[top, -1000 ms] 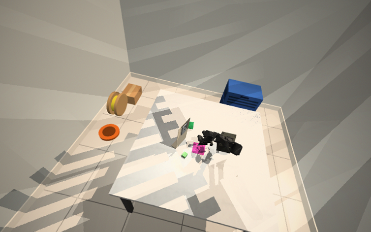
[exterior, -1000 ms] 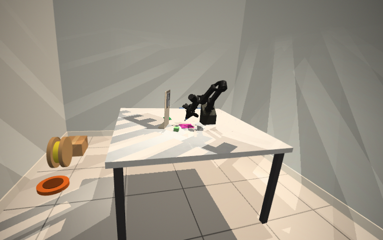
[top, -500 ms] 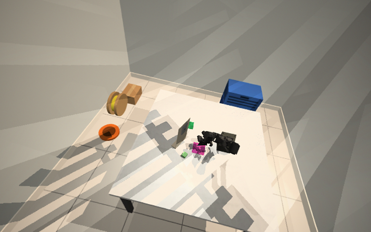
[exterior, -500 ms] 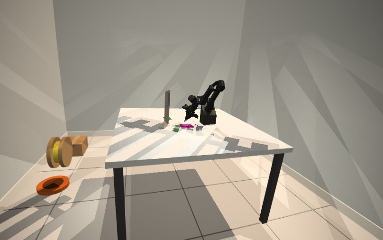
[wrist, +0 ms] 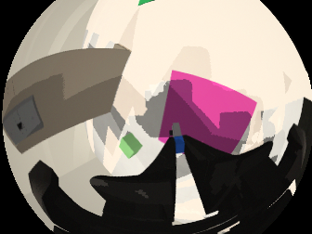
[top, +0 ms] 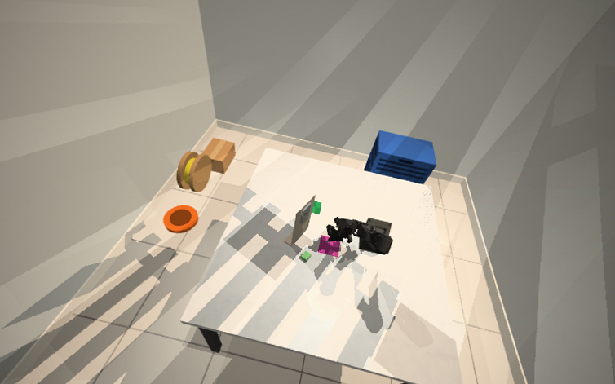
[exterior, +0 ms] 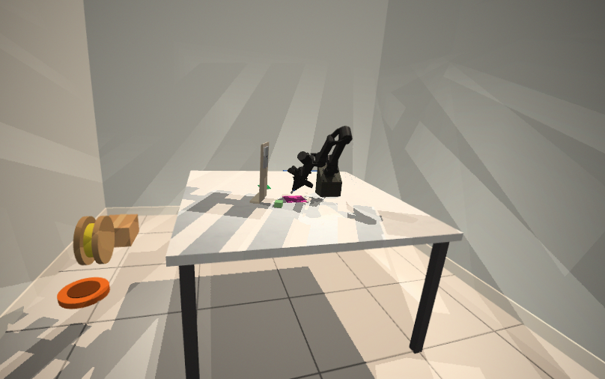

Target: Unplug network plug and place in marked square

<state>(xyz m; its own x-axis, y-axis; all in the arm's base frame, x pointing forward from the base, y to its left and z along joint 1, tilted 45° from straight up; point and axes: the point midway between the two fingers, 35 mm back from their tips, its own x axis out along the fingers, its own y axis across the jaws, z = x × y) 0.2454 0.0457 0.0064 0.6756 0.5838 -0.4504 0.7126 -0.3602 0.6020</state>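
Plug [wrist: 179,144] is being held clear of the socket [top: 305,212] [exterior: 266,156] [wrist: 21,120], pinched between the fingertips of the tool [top: 332,238] [exterior: 293,191] [wrist: 179,141]. The tool is standing nearly closed, with only the narrow blue body being gripped and a grey end projecting beyond the fingertips. In the wrist view, the plug is appearing over the near edge of the magenta square [top: 328,246] [exterior: 294,198] [wrist: 204,107]; in the exterior view, the fingertips are being kept above the worktop [top: 265,295] [exterior: 312,240] [wrist: 232,51]. The upright panel [top: 301,223] [exterior: 263,174] [wrist: 79,84] is standing apart from the tool, and the green block [top: 305,255] [exterior: 278,204] [wrist: 130,145] is lying beside the square.

Steps 1 and 2, unlocking and extraction, are being judged complete; step 3, placement, is being judged in progress. The part is being assessed as light, stiff and somewhat smooth, with little surface available for gripping. Hold is best being kept on the 2 flat sides of the body, with the thin tab being left unloaded, since it is being considered the fragile feature. Before release, the plug is needing to be centred over the square and lowered until supported; early opening is risking a tip or roll over the edge.
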